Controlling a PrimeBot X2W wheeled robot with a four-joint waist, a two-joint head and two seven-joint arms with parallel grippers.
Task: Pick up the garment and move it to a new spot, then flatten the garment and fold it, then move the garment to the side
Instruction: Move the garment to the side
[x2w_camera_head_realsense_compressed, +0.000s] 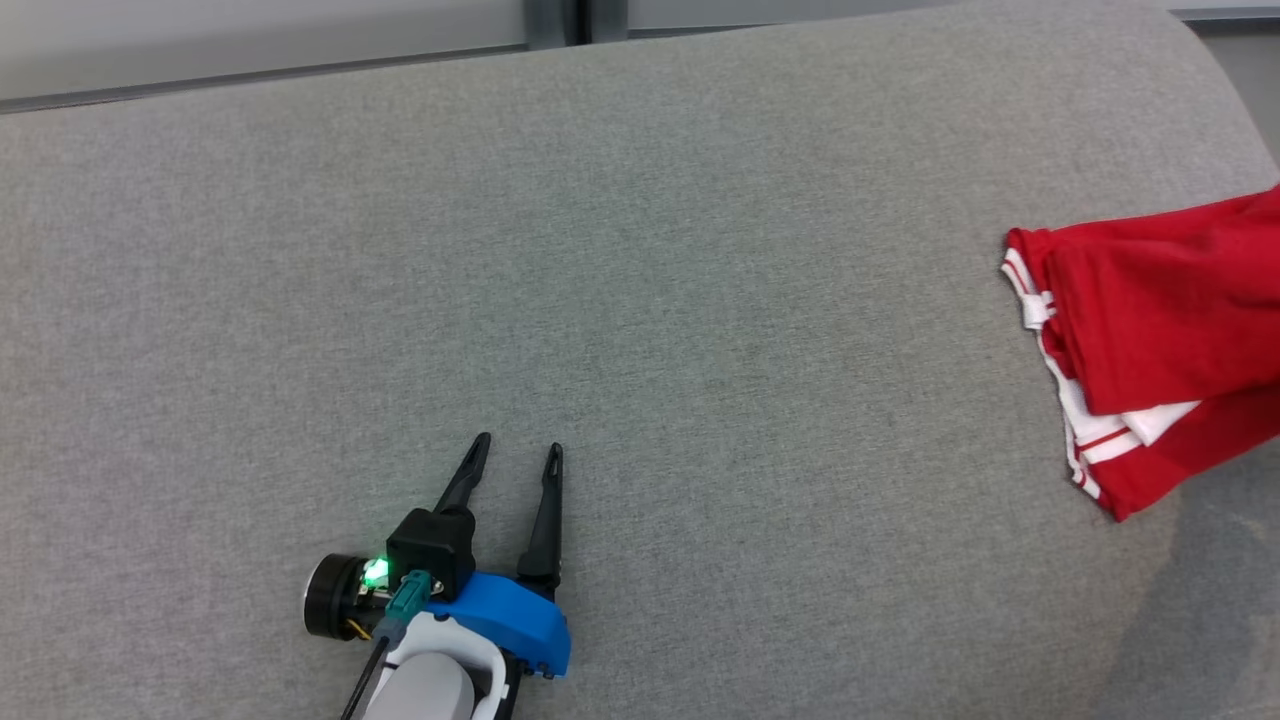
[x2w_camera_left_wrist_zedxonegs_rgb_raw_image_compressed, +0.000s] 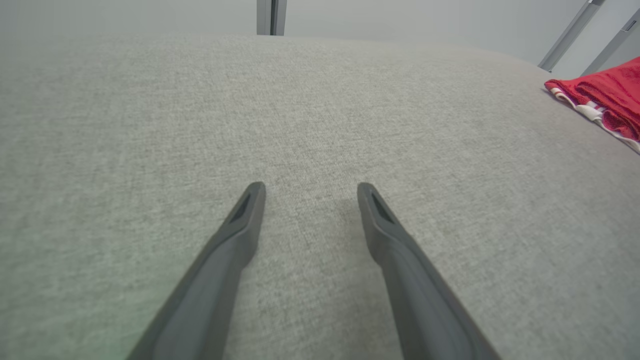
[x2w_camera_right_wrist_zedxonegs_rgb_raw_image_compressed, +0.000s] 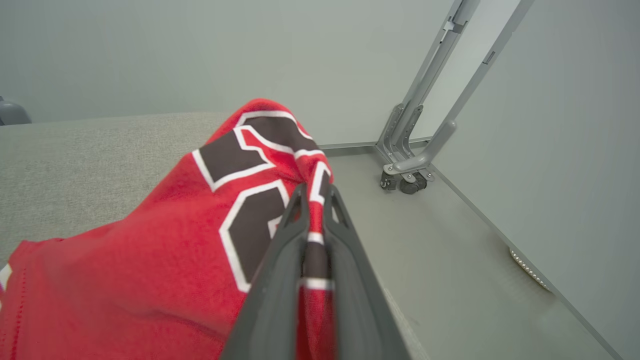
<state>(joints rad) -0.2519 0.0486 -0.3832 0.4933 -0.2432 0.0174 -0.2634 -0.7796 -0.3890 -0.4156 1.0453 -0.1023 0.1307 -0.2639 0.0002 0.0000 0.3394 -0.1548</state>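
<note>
We look along our left gripper (x2w_camera_left_wrist_zedxonegs_rgb_raw_image_compressed: 310, 187), whose two long dark grey fingers (x2w_camera_left_wrist_zedxonegs_rgb_raw_image_compressed: 230, 255) rise from the near edge and stand spread well apart, with bare cloth showing between their tips. Under them stretches a broad grey woven fabric surface (x2w_camera_left_wrist_zedxonegs_rgb_raw_image_compressed: 150, 125), flat near us and curving away at its far edge. We cannot tell whether the tips touch it. At the far right lies a red garment (x2w_camera_left_wrist_zedxonegs_rgb_raw_image_compressed: 607, 95) of soft cloth with white trim, cut off by the picture's right edge and well apart from the fingers. Beyond the surface stands a pale grey wall (x2w_camera_left_wrist_zedxonegs_rgb_raw_image_compressed: 125, 15), with an upright grey post (x2w_camera_left_wrist_zedxonegs_rgb_raw_image_compressed: 270, 15) at far centre and slanted grey metal bars (x2w_camera_left_wrist_zedxonegs_rgb_raw_image_compressed: 565, 37) at far right.
</note>
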